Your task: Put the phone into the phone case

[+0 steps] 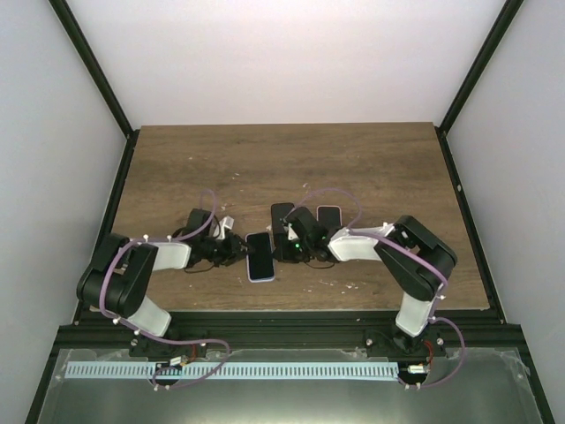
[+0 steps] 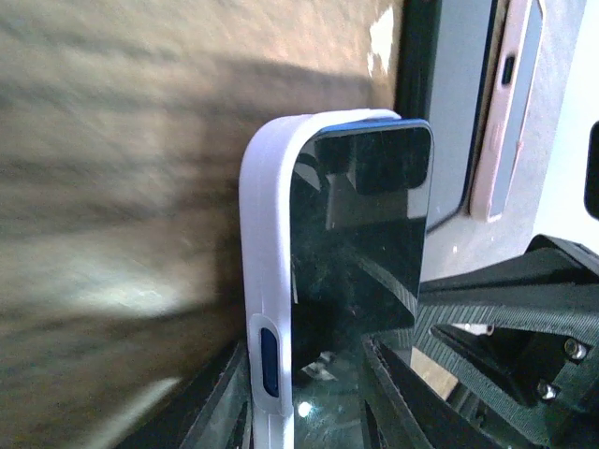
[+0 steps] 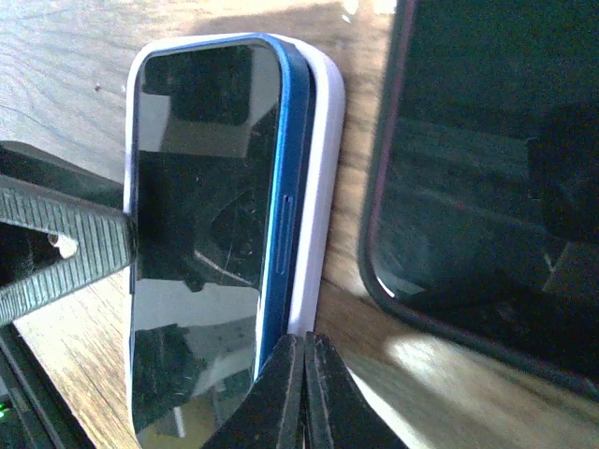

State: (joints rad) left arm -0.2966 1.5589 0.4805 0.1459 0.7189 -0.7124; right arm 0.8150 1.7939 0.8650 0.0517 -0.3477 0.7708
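white matte rounded case (image 3: 323, 187) | glossy blue glass-faced phone (image 3: 201, 234) inside, right edge raised | left pincer (image 1: 239, 251) straddling it, grip unclear | right pincer (image 3: 301, 393) pinched closed against the phone's right edge

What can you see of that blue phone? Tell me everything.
The phone is a slim slab with a blue, metallic-looking frame, rounded corners, a side button and a glossy dark screen, facing up. It lies in a white case on the wooden table, its long edge nearer the right arm raised above the case's rim. The shut right gripper meets that edge; a finger of the left gripper touches the opposite one.
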